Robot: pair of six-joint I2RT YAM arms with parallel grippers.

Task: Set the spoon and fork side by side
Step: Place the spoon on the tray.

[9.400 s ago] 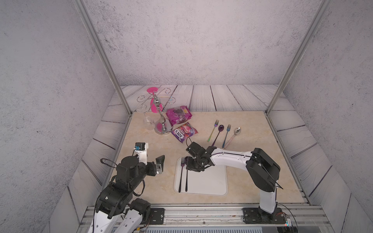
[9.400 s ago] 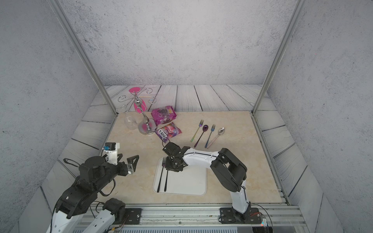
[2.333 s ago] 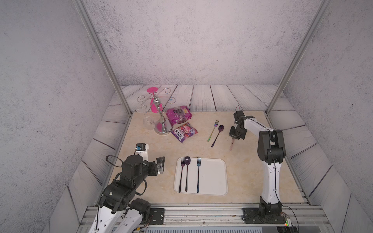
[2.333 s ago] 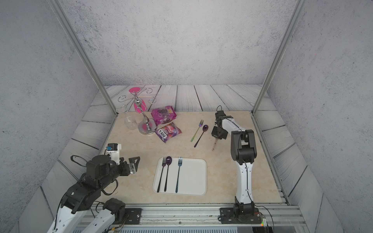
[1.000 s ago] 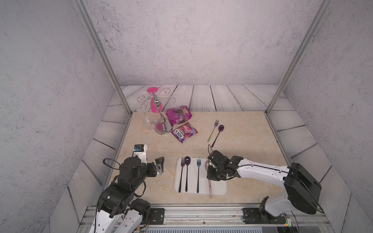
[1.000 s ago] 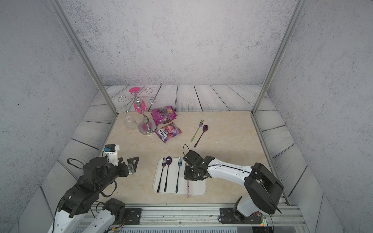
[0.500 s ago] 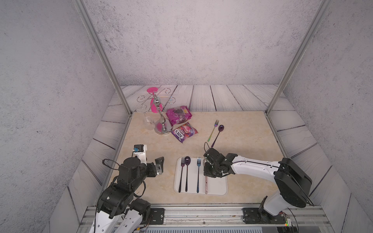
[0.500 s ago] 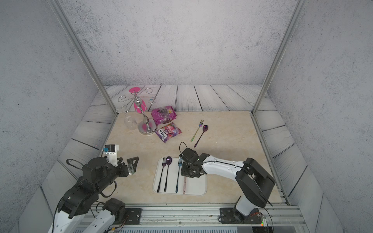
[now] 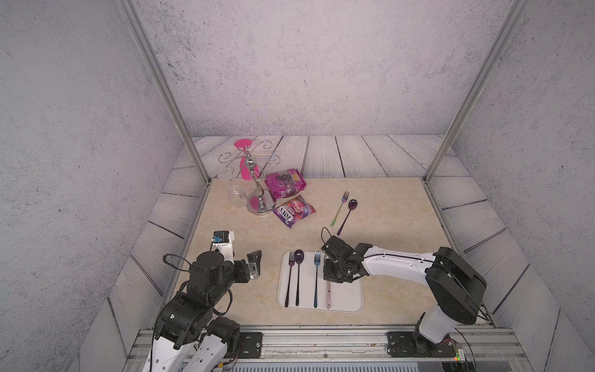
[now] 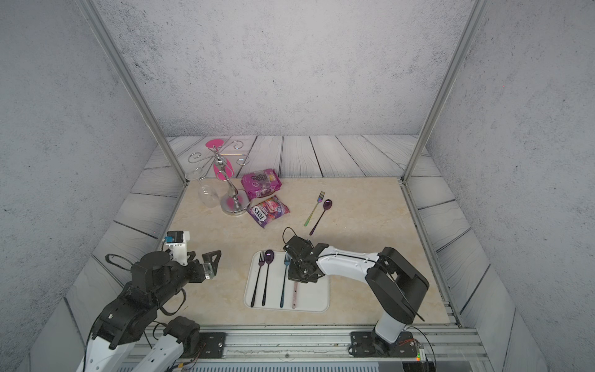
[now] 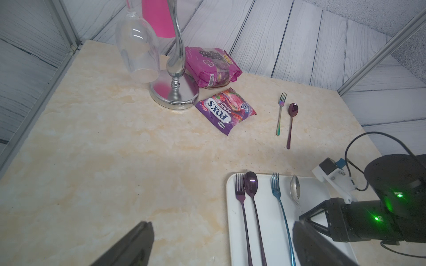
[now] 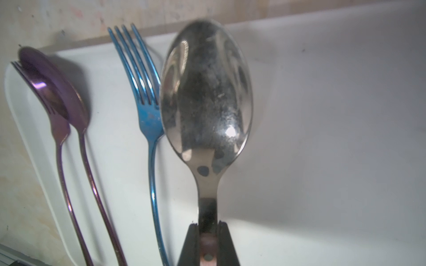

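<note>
**Right claw clamped on silver spoon, over the tray beside the blue fork**

Right gripper (image 9: 335, 273) is clenched on the silver spoon (image 12: 205, 92). The right wrist view shows both fingertips (image 12: 190, 244) pinching the stem just below the bowl. The spoon runs parallel to the blue fork (image 9: 316, 281), just beside it on the right arm's side, over the white tray (image 9: 349, 298).

Hard to read:
- In both top views the gripper body covers the spoon's bowl. Only the pinkish handle shows, reaching toward the near tray rim.
- In the right wrist view the bowl edge overlaps the fork's tines; can't tell if they touch. Also can't tell if the spoon rests on the tray or hangs just above it.
- In the left wrist view the bowl sits near the far rim next to the fork head; the handle is hidden behind the right gripper.
- The right wrist view is soft up close, and all handles run out of frame.

Left gripper (image 9: 255, 264): jaws spread wide, released, above the table (image 9: 257, 232) beside the tray. Its own wrist view shows only the finger ends, cut off by the frame edge.

Purple fork (image 9: 289, 280) and purple spoon (image 9: 298, 280) lie together on the tray's far side from the right arm. In the right wrist view that spoon's bowl hides some of the fork's tines.

Rainbow fork (image 9: 339, 209) and second purple spoon (image 9: 345, 219) lie on the table, well apart from the tray.
</note>
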